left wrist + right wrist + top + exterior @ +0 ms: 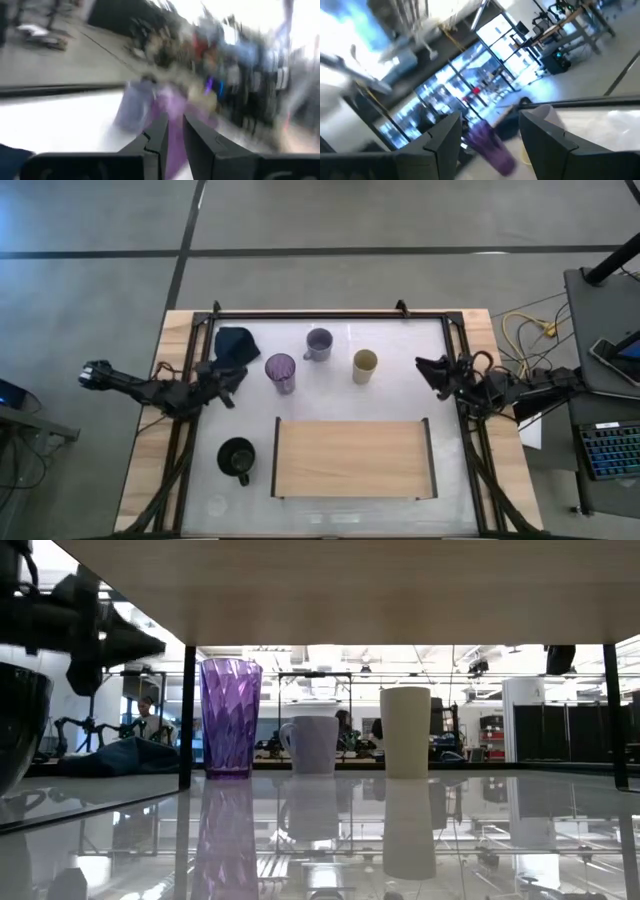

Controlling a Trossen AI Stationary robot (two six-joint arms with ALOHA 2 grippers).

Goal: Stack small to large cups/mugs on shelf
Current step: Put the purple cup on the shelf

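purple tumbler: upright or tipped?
Upright. The purple tumbler stands on its base on the table in the low view, and the high view looks down into its round open mouth.
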